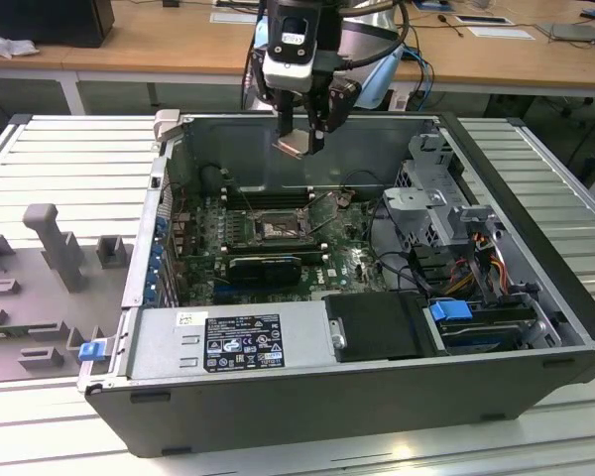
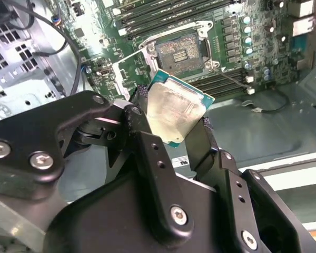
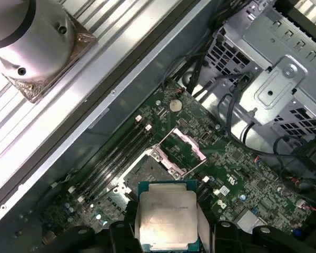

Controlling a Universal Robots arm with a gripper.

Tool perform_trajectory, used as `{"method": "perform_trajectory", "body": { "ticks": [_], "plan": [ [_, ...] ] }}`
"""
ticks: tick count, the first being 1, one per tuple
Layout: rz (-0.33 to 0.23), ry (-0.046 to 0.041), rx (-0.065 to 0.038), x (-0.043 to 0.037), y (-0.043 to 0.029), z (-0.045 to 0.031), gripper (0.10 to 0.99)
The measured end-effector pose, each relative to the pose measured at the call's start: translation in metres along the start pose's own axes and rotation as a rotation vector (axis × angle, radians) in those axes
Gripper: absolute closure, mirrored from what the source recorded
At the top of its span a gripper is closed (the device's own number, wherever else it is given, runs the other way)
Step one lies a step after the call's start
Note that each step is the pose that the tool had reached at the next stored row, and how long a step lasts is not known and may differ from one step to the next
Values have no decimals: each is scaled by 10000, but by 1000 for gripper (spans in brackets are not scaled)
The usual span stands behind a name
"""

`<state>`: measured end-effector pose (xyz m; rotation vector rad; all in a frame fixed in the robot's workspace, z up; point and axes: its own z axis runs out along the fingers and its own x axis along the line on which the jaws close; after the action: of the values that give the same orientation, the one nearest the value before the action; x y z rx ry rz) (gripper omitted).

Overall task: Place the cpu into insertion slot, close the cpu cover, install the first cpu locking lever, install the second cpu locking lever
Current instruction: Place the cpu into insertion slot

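Observation:
My gripper (image 1: 299, 139) hangs above the open computer case, over its far wall, shut on the cpu (image 1: 295, 145). In both wrist views the cpu (image 2: 174, 112) (image 3: 167, 213) shows as a pale silver square on a green carrier edge, clamped between the two black fingers (image 2: 142, 113). The insertion slot (image 1: 275, 230) (image 2: 187, 50) (image 3: 147, 171) lies below on the green motherboard, bare and apart from the cpu. Beside the slot, the cpu cover (image 3: 185, 138) (image 2: 125, 87) stands flipped up.
Long black memory slots (image 1: 268, 195) run beside the socket. A labelled power supply (image 1: 228, 342) and a black box (image 1: 377, 327) fill the case's near side. At the exterior view's right are a metal drive cage (image 1: 436, 198) and cables. Grey fixture blocks (image 1: 55, 238) stand outside the case.

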<state>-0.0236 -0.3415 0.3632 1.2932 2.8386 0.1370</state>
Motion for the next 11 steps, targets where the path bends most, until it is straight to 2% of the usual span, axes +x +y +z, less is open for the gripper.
{"method": "perform_trajectory", "body": {
  "ticks": [3, 11],
  "plan": [
    [753, -66, -14, 0, -1, 6, 561],
    [1990, -176, -37, 0, -2, 16, 561]
  ]
}}
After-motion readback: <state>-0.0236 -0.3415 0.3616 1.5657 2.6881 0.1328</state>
